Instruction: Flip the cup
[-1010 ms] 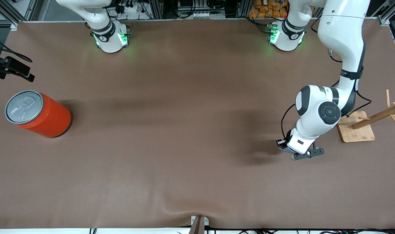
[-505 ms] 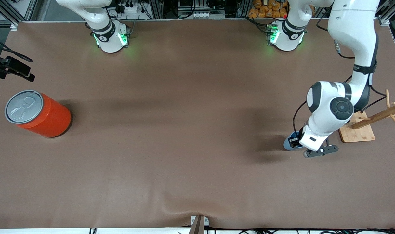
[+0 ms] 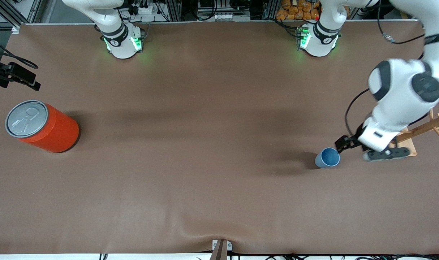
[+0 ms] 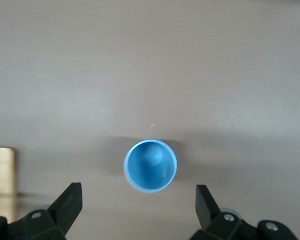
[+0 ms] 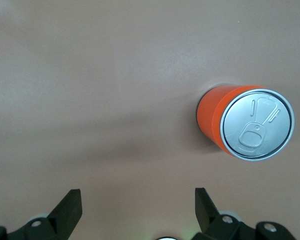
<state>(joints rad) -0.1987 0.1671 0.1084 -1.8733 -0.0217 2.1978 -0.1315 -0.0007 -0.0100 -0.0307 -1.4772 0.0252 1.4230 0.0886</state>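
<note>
The light-blue cup (image 3: 327, 157) stood upright, mouth up, on the brown table (image 3: 212, 151) toward the left arm's end, with bare table all round it and the wooden rack base (image 3: 409, 148) near it, closer to that end's edge. The left claw (image 3: 364, 150) hung over the table between cup and rack base, fingers (image 4: 67, 207) spread wide and holding nothing. The right claw (image 5: 137, 212) waited, open and empty, at the right arm's end, where the orange can (image 3: 42, 126) stood close to the table's edge.

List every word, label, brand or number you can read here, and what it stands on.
None can be read.
Orange can: grey lid shows only an embossed pull-tab shape, no letters.
Cup: plain blue, no markings.
Arm bases: small dark marks, too small to read.
</note>
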